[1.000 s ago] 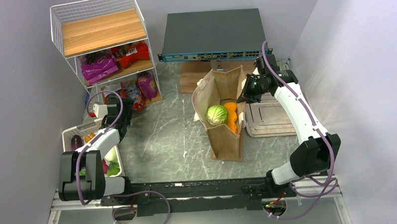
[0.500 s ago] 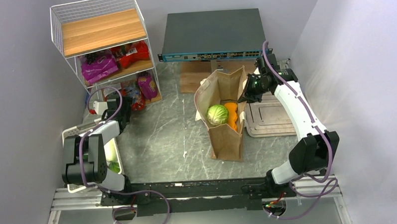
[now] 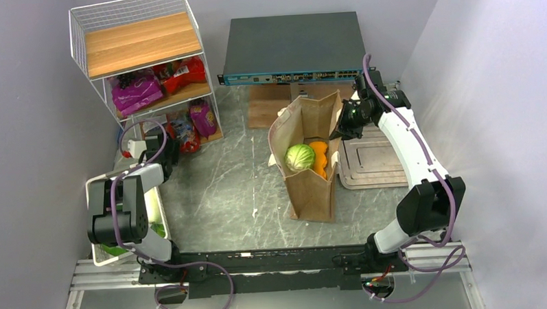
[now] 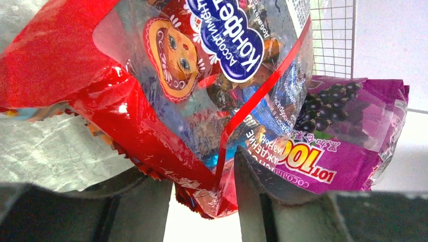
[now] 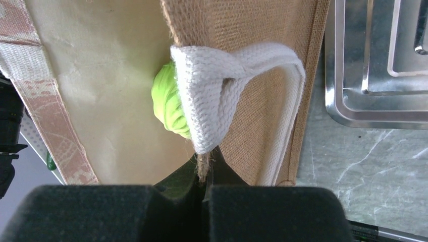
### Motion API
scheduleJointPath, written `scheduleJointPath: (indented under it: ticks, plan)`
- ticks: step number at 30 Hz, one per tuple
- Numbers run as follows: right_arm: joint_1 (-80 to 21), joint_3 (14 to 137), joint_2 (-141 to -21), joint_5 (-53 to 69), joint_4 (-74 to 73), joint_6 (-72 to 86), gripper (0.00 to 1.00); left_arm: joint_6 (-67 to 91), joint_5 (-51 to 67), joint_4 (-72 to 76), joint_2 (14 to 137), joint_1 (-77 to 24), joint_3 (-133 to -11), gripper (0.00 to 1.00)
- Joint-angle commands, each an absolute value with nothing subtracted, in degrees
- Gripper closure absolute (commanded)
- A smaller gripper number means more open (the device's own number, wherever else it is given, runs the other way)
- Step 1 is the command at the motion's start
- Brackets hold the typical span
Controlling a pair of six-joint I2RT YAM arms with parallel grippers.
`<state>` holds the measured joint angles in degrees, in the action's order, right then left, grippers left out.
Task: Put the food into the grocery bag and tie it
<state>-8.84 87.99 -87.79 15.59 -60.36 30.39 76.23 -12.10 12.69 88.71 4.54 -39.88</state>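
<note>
The tan grocery bag [image 3: 311,174] stands open mid-table with the pale-green cabbage [image 3: 299,157] and an orange carrot-like piece [image 3: 319,158] inside. My right gripper [image 5: 204,174] is shut on the bag's right rim [image 5: 252,40], right under its cream handle [image 5: 222,85]. The cabbage [image 5: 169,106] shows past it. My left gripper [image 4: 204,194] reaches into the shelf's bottom level. Its jaws stand on both sides of the lower corner of a glossy red snack packet [image 4: 166,85] and press on it. A purple packet [image 4: 348,131] lies just right of it.
A white wire shelf [image 3: 88,37] at back left carries more purple [image 3: 137,94] and red [image 3: 182,74] packets. A white slatted basket [image 3: 97,185] sits under the left arm. A black device [image 3: 291,44] lies at the back and a metal tray [image 3: 374,165] right of the bag.
My left arm moved slightly down at the shelf's bottom level, and its jaws closed in on the red packet. The right gripper kept its hold on the bag rim.
</note>
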Motion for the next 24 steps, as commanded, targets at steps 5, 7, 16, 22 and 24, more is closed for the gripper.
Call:
scheduleJointPath:
  ticks: [5,7,16,22,24]
  plan:
    - [-7.89,91.19,-88.01,15.97,-59.27,29.44,1.0,75.34,-8.75,17.41,87.62,6.15,-40.81,0.84]
    - [-7.83,91.02,-87.84,16.13,-59.16,29.44,1.0,73.47,-6.82,17.15,87.08,6.76,-41.25,0.94]
    - [-7.82,89.29,-86.29,16.81,-58.3,29.49,1.0,66.89,-4.13,10.43,82.37,7.75,-46.16,1.0]
    - [-7.82,88.83,-85.84,18.06,-57.87,29.52,1.0,57.98,-3.96,-0.51,79.69,7.9,-53.52,1.0]
    - [-7.8,88.9,-85.68,18.43,-57.78,29.53,1.0,55.77,-3.89,-3.47,78.87,7.91,-54.85,1.0]
